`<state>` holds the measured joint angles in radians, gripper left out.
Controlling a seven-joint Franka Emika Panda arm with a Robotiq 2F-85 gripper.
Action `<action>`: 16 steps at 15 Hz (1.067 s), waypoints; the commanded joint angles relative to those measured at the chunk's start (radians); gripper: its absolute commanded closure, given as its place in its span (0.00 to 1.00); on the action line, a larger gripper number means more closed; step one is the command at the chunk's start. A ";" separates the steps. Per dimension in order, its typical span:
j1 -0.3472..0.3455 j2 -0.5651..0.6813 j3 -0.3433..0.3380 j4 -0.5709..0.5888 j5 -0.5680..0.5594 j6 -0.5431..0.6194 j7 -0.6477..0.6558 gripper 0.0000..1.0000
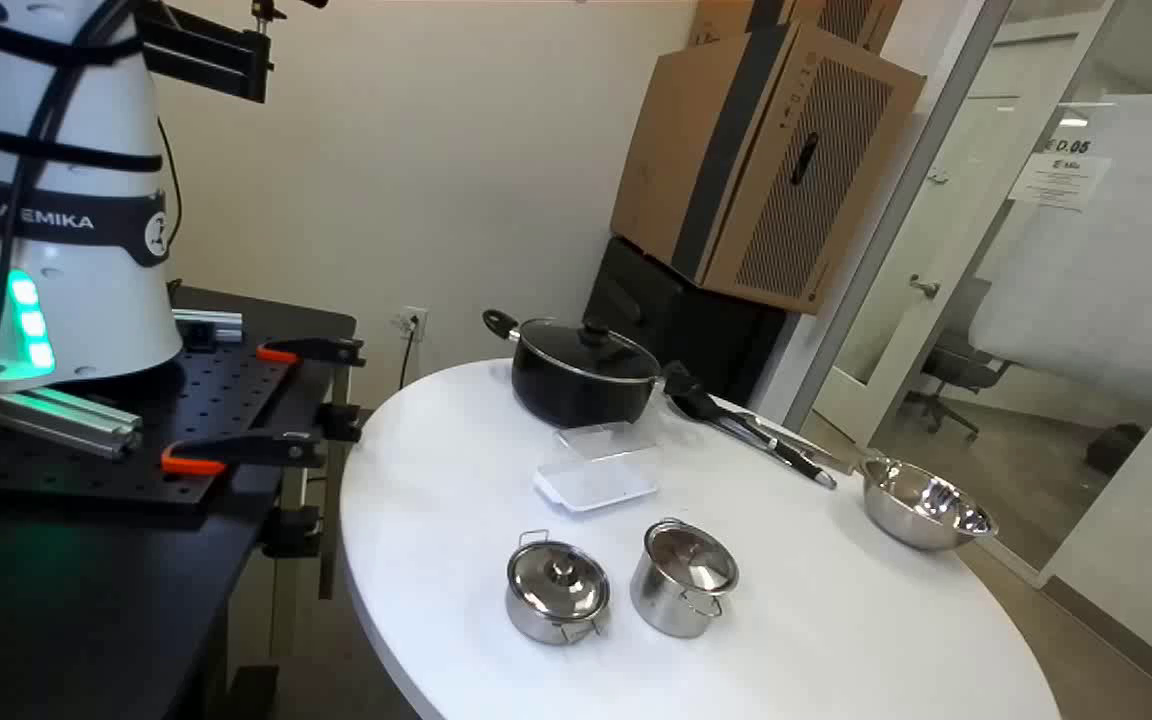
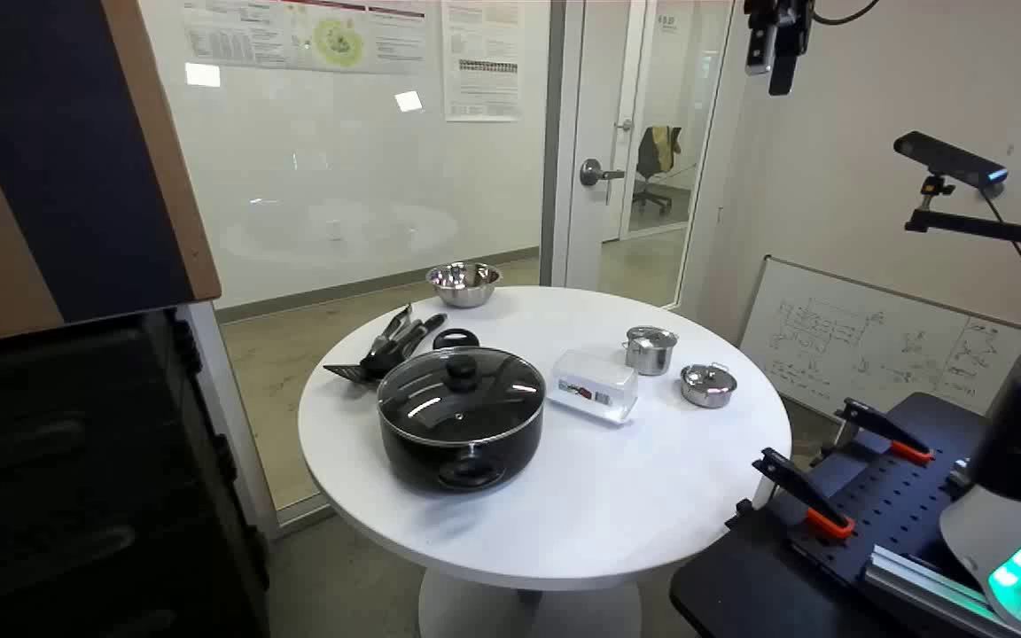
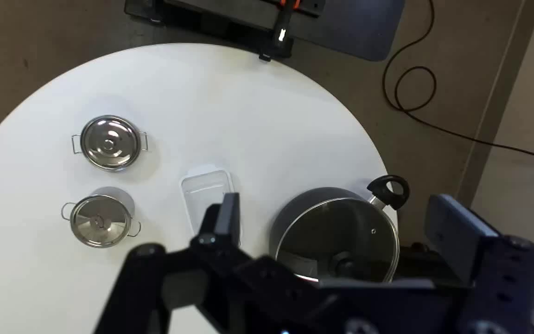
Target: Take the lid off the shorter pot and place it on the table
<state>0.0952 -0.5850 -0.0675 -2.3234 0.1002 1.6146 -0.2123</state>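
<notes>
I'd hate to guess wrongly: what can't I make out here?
Inside the shorter pot: hidden by the lid, all views.
Part of the black pot: behind the end effector, wrist view.
Arm, upper part: cut by the top edge, in an exterior view.
Whiteboard writing: too small, in an exterior view.

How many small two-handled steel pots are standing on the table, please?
2: the shorter pot, nearer the robot base, and the taller pot beside it, not touching. No others appear hidden.
</notes>
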 commanded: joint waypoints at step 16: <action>-0.044 0.011 0.006 -0.002 -0.012 0.039 0.022 0.00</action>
<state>0.0838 -0.5837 -0.0647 -2.3234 0.0994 1.6190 -0.2067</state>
